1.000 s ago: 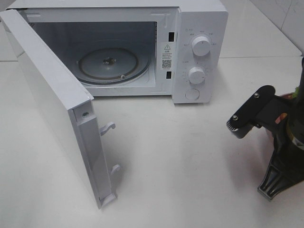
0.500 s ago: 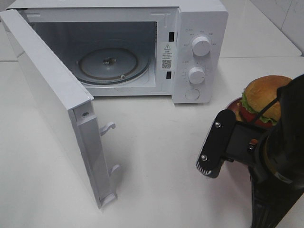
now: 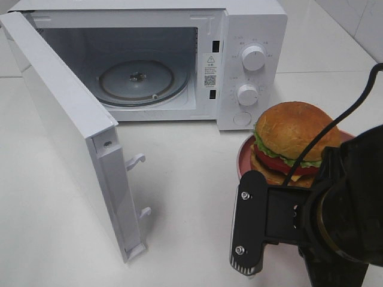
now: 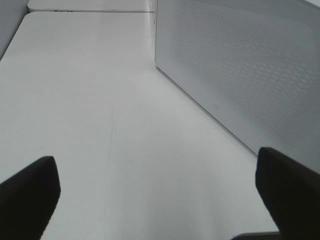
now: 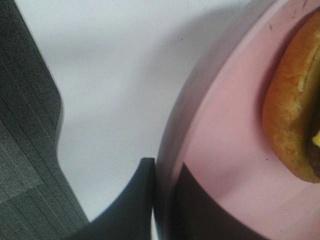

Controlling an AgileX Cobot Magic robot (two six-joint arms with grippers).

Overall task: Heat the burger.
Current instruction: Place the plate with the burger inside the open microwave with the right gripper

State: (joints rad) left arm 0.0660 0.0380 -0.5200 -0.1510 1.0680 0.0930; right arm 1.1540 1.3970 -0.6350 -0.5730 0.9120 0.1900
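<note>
Clamping pink plate [image 5: 225, 165] rim, right gripper [image 5: 161, 175]; burger [image 3: 293, 134] on plate, just beyond gripper.

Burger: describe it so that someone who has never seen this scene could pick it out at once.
Find the white microwave with its door swung open. Just in front of its right end, a pink plate carries the burger. It is the only food in view: tan domed bun over green lettuce and red tomato.

Swung-out door [image 3: 66, 122] beside unblocked microwave cavity [image 3: 119, 43]
</note>
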